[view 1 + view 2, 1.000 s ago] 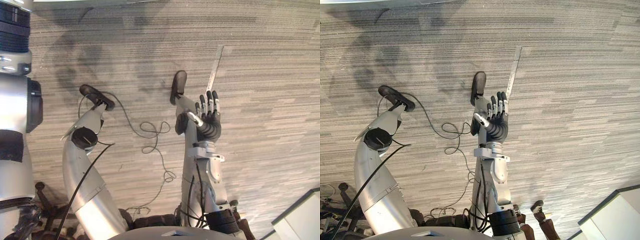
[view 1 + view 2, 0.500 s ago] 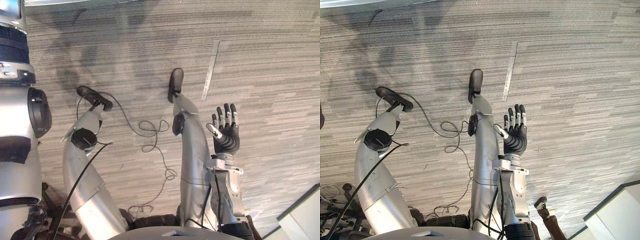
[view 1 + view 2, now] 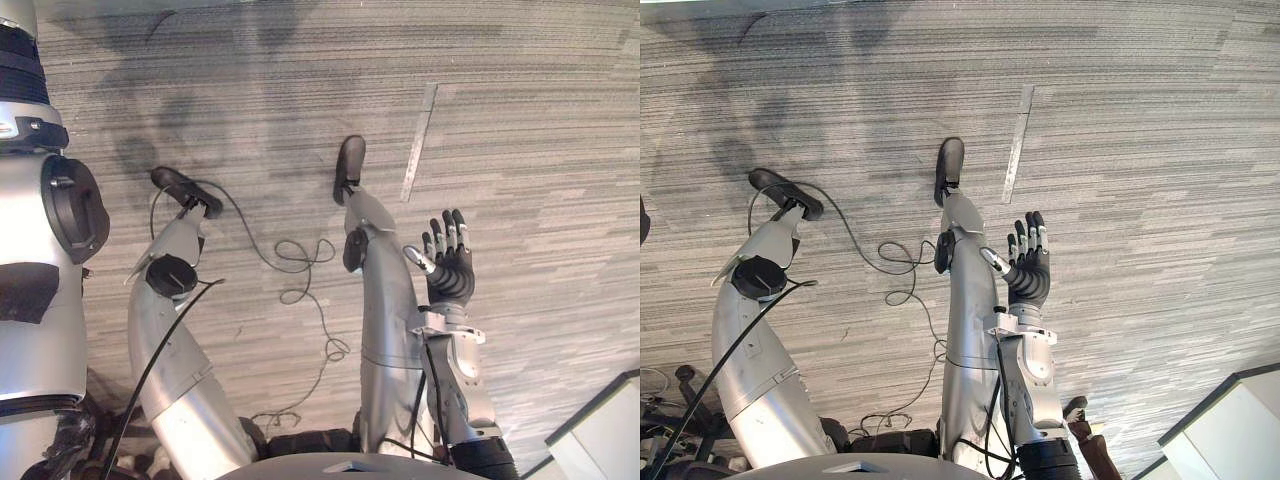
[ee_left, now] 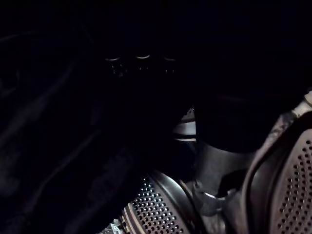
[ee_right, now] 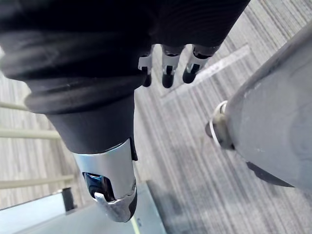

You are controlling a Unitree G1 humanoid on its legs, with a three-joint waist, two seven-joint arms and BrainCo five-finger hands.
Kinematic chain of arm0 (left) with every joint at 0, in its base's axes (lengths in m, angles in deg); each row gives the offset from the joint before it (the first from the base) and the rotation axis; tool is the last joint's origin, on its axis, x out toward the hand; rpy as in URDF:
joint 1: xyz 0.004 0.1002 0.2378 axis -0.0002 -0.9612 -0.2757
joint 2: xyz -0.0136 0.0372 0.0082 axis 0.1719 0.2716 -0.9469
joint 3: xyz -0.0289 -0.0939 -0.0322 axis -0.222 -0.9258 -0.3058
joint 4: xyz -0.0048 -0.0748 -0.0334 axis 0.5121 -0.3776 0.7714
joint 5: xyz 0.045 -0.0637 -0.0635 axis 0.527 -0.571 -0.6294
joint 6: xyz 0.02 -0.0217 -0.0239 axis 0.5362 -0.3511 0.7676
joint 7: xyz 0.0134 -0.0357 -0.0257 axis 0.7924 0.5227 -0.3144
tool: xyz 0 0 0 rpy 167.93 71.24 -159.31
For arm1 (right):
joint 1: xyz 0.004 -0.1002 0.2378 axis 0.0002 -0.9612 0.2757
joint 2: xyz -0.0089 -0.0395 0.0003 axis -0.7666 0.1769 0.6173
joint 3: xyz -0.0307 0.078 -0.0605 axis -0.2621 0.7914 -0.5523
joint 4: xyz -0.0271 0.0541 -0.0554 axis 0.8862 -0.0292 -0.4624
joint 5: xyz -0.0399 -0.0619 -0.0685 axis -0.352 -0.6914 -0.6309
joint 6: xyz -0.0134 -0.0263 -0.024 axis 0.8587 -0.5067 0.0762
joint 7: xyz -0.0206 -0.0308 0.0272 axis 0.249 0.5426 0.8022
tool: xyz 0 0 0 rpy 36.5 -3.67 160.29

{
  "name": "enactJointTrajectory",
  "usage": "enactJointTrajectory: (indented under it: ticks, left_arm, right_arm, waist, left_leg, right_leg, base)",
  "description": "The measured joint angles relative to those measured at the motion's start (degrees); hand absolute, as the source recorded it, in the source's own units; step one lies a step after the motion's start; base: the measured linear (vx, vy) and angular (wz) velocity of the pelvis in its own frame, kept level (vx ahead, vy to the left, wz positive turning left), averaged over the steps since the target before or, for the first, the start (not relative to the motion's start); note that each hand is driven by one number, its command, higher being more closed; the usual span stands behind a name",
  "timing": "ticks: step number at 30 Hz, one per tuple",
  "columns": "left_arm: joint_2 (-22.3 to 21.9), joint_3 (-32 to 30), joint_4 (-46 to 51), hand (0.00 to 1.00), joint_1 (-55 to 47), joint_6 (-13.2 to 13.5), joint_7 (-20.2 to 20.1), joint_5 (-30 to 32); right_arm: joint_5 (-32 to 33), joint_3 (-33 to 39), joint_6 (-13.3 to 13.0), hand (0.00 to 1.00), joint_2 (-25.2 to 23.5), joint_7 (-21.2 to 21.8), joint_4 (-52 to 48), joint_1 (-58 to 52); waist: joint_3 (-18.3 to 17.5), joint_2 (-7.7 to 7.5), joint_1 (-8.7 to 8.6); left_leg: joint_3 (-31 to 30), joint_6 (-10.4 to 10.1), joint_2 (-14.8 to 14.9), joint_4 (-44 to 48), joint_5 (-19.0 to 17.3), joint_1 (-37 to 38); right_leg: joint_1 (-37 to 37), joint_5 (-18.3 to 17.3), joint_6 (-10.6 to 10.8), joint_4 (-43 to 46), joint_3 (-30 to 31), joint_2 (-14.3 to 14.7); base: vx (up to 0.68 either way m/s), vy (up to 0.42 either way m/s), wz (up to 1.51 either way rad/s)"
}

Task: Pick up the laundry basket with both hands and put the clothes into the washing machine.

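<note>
Right hand (image 3: 1028, 270) hangs empty, fingers straight, over the floor (image 3: 1140, 150). Left hand (image 4: 142, 62) is inside the perforated drum (image 4: 161, 207), its state too dark to tell. Beside it, seemingly, dark clothes (image 4: 44, 146): soft, light, limp, best grabbed by a bunched handful.
</note>
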Motion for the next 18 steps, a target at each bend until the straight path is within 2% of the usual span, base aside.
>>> enactJointTrajectory:
  ticks: [3,6,7,10,13,17,18]
  left_arm:
    - [1.3,-2.73,0.03,0.0,-1.7,-0.79,-2.45,9.11]
    - [2.37,-4.37,-0.24,0.0,-4.7,-1.3,-6.06,9.14]
    - [3.06,-4.33,-0.38,0.0,-6.54,-1.31,-10.27,10.87]
    - [3.05,-4.17,-0.45,0.0,-7.36,-1.31,-13.95,15.0]
    - [3.05,-4.15,1.43,0.0,-8.48,-1.03,-12.64,17.36]
    - [3.11,-4.39,2.98,0.0,-13.3,0.05,-9.8,24.9]
    - [3.11,-4.41,3.05,0.0,-14.16,0.09,-9.71,25.16]
  right_arm:
    - [0.37,0.0,-0.37,0.0,-0.13,2.04,0.38,-0.01]
    - [1.76,0.27,-0.35,0.0,-0.13,3.16,0.66,-0.18]
    - [1.77,0.58,-0.08,0.0,-0.05,4.02,0.67,-0.68]
    - [1.89,1.58,0.41,0.0,0.09,4.62,1.37,-1.53]
    - [2.32,1.42,0.35,0.0,0.24,4.66,2.1,-1.53]
    - [2.32,1.1,-0.24,0.0,0.98,5.75,2.63,-1.55]
    - [2.32,1.03,-0.32,0.0,1.15,5.8,2.69,-1.55]
  waist:
    - [0.0,0.0,0.04]
    - [0.0,0.0,0.09]
    - [0.0,0.01,0.29]
    - [0.0,0.01,1.03]
    - [0.0,0.01,1.06]
    - [0.0,0.02,1.27]
    - [0.01,0.03,1.32]
  left_leg:
    - [0.22,-0.19,-0.1,-1.19,0.77,0.23]
    - [0.25,-0.19,0.05,-1.59,1.15,0.31]
    - [0.25,-0.22,0.17,-1.59,1.23,0.45]
    - [0.6,-0.24,0.38,-1.7,1.25,0.93]
    - [0.64,-0.29,0.39,-1.74,1.21,1.11]
    - [0.95,-0.9,0.15,-2.93,1.35,1.14]
    - [1.02,-0.91,0.14,-3.07,1.44,1.14]
  right_leg:
    - [0.14,0.74,-0.28,-1.27,-0.05,0.41]
    - [0.21,1.07,-0.46,-1.67,-0.13,0.77]
    - [0.33,1.18,-0.57,-1.72,-0.14,0.91]
    - [0.84,1.78,-0.55,-2.6,-0.09,1.09]
    - [1.41,2.52,-0.5,-3.61,-0.04,1.17]
    - [1.5,3.6,-0.69,-5.36,-0.03,1.36]
    - [1.5,3.7,-0.77,-5.54,-0.03,1.39]
  base:
    - [-0.02,-0.003,-0.06]
    - [-0.02,-0.007,-0.05]
    - [-0.01,-0.007,-0.03]
    - [-0.01,-0.002,-0.05]
    - [-0.01,0.004,-0.04]
    - [-0.03,-0.001,-0.04]
    - [-0.02,-0.011,-0.03]
